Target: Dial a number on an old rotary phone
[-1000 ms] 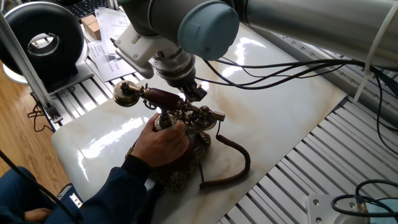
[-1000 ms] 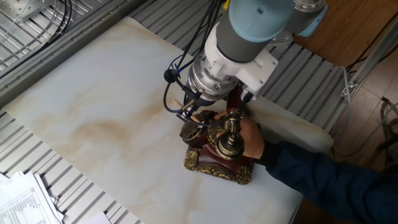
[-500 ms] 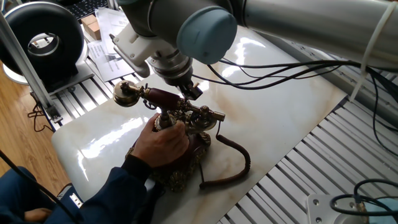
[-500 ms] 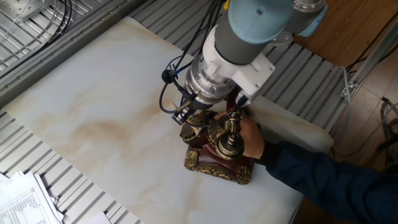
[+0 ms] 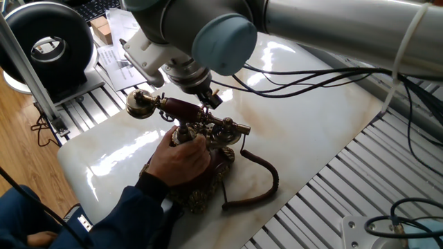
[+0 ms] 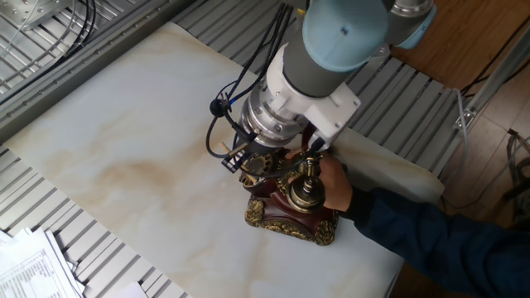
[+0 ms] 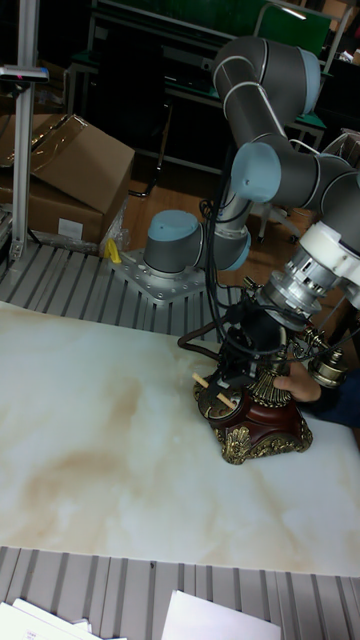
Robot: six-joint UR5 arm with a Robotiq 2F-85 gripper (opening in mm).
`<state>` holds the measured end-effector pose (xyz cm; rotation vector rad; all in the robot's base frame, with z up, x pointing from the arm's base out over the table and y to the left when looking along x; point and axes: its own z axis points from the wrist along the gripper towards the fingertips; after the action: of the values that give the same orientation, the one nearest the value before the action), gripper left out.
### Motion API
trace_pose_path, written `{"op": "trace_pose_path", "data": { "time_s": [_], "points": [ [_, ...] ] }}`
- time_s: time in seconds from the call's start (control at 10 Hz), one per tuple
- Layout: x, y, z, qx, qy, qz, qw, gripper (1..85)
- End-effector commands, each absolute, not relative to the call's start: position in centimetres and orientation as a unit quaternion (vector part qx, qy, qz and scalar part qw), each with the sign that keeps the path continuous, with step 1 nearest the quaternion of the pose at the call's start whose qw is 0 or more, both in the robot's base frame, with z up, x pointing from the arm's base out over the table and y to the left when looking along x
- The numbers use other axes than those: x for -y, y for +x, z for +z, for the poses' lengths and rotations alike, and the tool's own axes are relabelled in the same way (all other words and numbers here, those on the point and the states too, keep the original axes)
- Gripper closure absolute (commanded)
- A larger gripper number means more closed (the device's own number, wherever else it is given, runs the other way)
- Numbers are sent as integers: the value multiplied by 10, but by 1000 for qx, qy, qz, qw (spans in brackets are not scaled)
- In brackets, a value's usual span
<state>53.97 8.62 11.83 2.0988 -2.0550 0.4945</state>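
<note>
The old rotary phone [image 5: 220, 128] stands on a marble slab [image 5: 318, 117], brass and dark red, its handset [image 5: 178, 107] lying across the cradle. My gripper [image 5: 210, 99] hangs over the dial side of the phone [image 6: 290, 203]. In the other fixed view the gripper [image 6: 243, 157] is shut on a small wooden stick [image 6: 219, 151], which points down at the phone's face. The tall fixed view shows the stick [image 7: 203, 381] sticking out left of the gripper [image 7: 232, 385], just above the base [image 7: 265, 425]. The dial itself is only partly hidden.
A person's hand [image 5: 181, 158] in a dark blue sleeve grips the phone's base from the near side. The brown cord [image 5: 266, 176] curls to the right. Black cables [image 5: 311, 72] cross the slab. Papers [image 5: 121, 34] and a black round device [image 5: 48, 41] lie beyond the left edge.
My gripper has swung with the stick around the phone's face, leftward in the other fixed view. The phone and the person's hand have stayed put.
</note>
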Motion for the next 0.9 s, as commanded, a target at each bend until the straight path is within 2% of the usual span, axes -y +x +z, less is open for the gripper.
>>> {"op": "trace_pose_path", "data": {
  "time_s": [0.0, 0.4, 0.8],
  "points": [
    [-82, 548, 113, 687, 701, 174, 85, 843],
    [-74, 550, 121, 671, 713, 186, 87, 843],
    [-76, 560, 130, 630, 749, 194, 68, 843]
  ]
}}
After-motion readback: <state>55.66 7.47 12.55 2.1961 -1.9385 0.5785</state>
